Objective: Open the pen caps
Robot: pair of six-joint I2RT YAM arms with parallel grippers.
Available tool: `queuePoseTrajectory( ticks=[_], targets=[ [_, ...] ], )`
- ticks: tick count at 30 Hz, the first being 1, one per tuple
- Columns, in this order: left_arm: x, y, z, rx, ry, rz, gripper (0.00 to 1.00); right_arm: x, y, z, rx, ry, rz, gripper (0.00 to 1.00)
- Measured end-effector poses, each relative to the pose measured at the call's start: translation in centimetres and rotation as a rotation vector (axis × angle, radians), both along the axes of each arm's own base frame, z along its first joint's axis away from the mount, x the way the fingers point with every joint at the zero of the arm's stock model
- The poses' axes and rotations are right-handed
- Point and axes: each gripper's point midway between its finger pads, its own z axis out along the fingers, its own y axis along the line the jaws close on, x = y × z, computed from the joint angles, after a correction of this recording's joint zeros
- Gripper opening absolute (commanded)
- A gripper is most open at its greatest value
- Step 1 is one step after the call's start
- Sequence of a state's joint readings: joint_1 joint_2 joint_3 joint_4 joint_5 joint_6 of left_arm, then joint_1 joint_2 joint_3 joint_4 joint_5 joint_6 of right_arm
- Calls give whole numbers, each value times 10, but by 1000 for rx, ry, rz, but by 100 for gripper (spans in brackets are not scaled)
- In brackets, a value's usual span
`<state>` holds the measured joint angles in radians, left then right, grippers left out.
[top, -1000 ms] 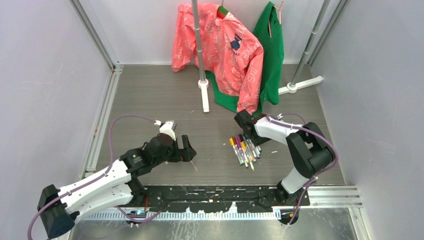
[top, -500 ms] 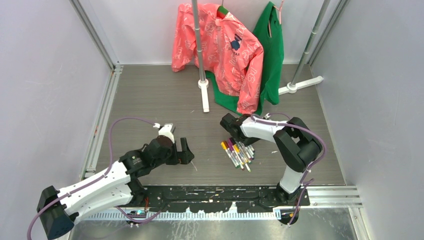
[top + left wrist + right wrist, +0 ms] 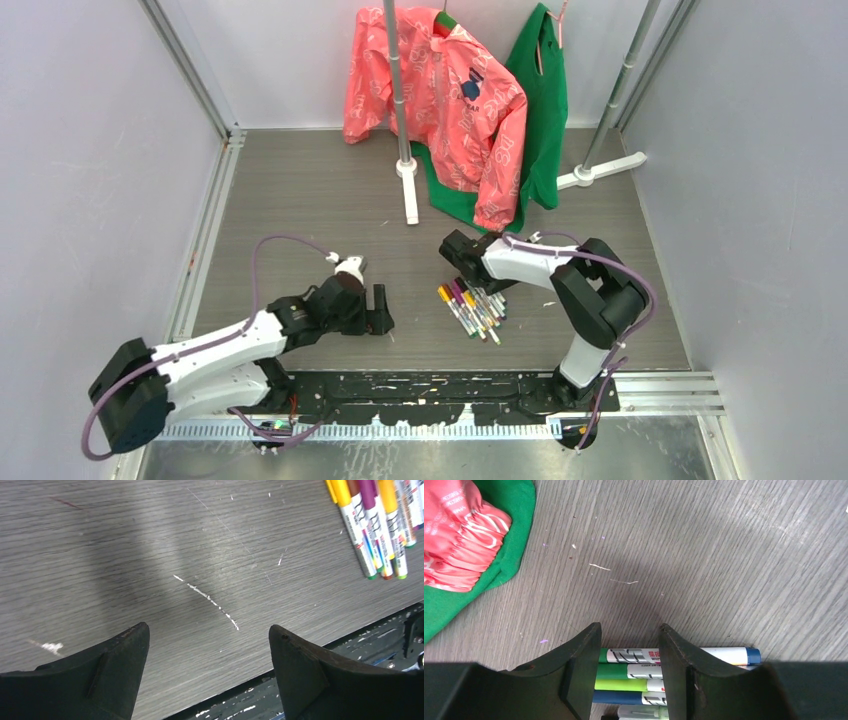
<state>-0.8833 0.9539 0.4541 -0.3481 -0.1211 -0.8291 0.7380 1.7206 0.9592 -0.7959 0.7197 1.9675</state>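
Several pens [image 3: 470, 308] with white barrels lie side by side in a bunch on the grey table, all capped. My right gripper [image 3: 456, 250] is low at the bunch's far end. In the right wrist view its open gripper [image 3: 630, 630] straddles the pens, with a green cap [image 3: 624, 671], a lime cap [image 3: 621, 685] and a blue cap [image 3: 616, 697] between the fingers [image 3: 586, 650]; nothing is gripped. My left gripper [image 3: 378, 310] is open and empty, left of the bunch. In the left wrist view the left gripper [image 3: 207, 630] faces bare table, with the pens [image 3: 380, 525] and yellow caps [image 3: 341, 490] at top right.
A pink jacket [image 3: 440, 90] and a green garment [image 3: 545, 100] hang from a rack at the back, its white feet [image 3: 410, 190] on the table. The garments show in the right wrist view [image 3: 459, 545]. A black rail [image 3: 450, 390] runs along the near edge.
My right gripper has swept left and the pen bunch has slid left with it. My left gripper has moved down, closer to the table.
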Motion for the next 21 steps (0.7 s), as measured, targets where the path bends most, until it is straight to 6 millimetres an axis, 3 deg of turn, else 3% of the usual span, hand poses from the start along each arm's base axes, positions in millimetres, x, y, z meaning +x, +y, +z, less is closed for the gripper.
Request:
queuePoseTrajectory(
  ticks=[5, 10, 21],
  targets=[
    [-3, -13, -24, 41, 59, -50, 72, -3, -2, 0, 27, -25, -11, 52],
    [5, -48, -24, 52, 63, -137, 56, -7, -6, -1, 43, -34, -17, 52],
    [5, -120, -27, 59, 52, -311, 47, -22, -19, -2, 72, -65, -22, 51]
  ],
)
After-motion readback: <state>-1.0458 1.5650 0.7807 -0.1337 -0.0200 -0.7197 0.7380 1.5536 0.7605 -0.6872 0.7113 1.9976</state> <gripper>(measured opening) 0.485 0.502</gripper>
